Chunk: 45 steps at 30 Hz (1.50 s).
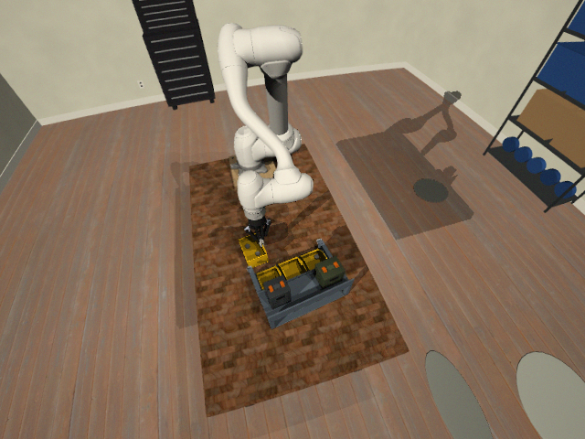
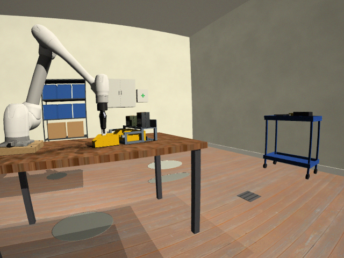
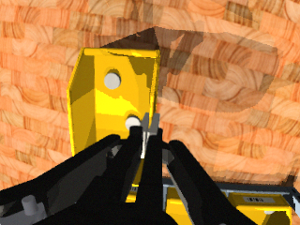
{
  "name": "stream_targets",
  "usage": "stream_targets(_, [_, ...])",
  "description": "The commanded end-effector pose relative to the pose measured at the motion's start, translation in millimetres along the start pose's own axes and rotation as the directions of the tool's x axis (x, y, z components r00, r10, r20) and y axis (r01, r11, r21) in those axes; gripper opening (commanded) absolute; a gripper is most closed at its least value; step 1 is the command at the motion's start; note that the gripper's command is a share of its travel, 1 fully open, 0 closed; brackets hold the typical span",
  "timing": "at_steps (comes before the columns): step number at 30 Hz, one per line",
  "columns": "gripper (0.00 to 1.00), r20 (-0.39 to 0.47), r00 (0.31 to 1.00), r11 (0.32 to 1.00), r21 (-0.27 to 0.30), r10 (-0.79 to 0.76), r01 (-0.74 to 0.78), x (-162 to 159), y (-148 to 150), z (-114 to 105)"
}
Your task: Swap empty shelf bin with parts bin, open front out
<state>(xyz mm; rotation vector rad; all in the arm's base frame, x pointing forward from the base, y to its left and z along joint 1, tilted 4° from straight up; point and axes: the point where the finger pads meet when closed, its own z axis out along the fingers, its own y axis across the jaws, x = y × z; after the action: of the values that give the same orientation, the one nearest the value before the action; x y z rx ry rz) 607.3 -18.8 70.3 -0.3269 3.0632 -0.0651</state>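
Note:
A yellow open bin (image 1: 253,250) with two grey round parts (image 3: 112,79) in it stands on the wooden table, just in front of the grey shelf (image 1: 300,283). It also shows in the side view (image 2: 105,140). My gripper (image 1: 259,236) points straight down over the bin's right side wall. In the wrist view the fingers (image 3: 149,130) are closed together on that thin wall's rim. Three yellow bins (image 1: 289,266) stand in a row in the shelf under its upper board. I cannot tell which one is empty.
Two dark boxes (image 1: 276,291) (image 1: 329,273) with orange marks sit on the shelf's upper board. The arm's base stands on a wooden plate (image 2: 19,147) at the table's far end. A blue cart (image 2: 291,138) stands far off on the floor.

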Motion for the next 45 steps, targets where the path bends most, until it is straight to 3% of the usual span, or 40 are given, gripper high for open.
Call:
stream_targets(1, [0.10, -0.005, 1.000, 1.000, 0.000, 0.001, -0.001, 3.8, -0.6, 4.0])
stream_targets(32, [0.10, -0.005, 1.000, 1.000, 0.000, 0.001, -0.001, 4.2, -0.5, 5.6])
stream_targets(33, [0.24, -0.005, 1.000, 1.000, 0.000, 0.001, -0.001, 4.2, -0.5, 5.6])
stream_targets(45, [0.24, -0.005, 1.000, 1.000, 0.000, 0.001, -0.001, 4.2, -0.5, 5.6])
